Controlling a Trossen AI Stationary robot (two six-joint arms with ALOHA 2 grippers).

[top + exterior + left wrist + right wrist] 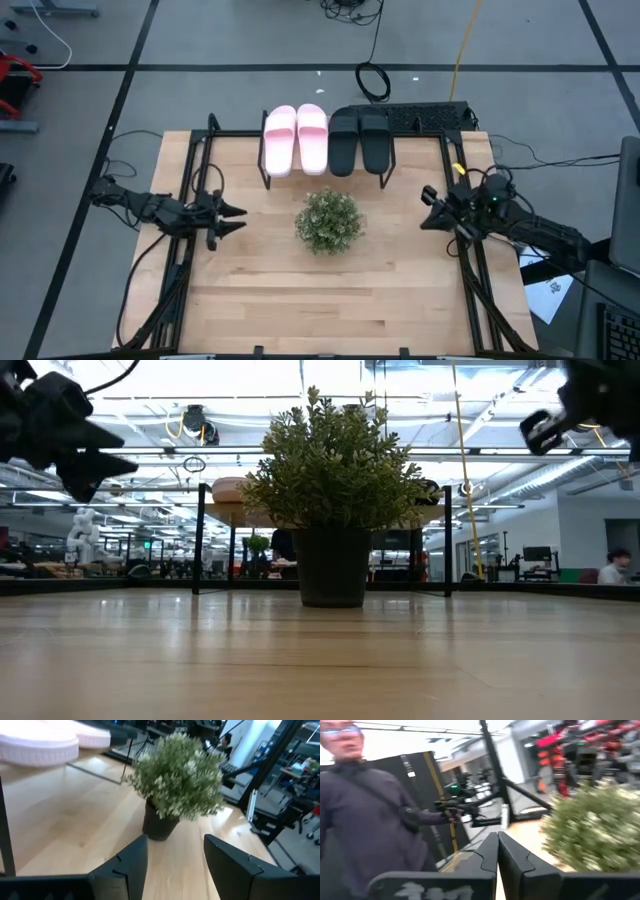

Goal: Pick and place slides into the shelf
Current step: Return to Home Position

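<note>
Where the wooden shelf [200,540] bears them, pink slides [312,140] adjoin matte black slides [344,140].

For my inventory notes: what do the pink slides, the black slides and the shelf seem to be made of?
Pink slides: probably foam or soft rubber, matte, with a ribbed sole edge. Black slides: likely the same, matte, no shine. Shelf: thin black metal-looking legs; light board, seemingly wood.

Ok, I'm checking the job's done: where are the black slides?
High view: the black slides sit side by side on the shelf, right of the pink slides, beyond the plant.
</note>
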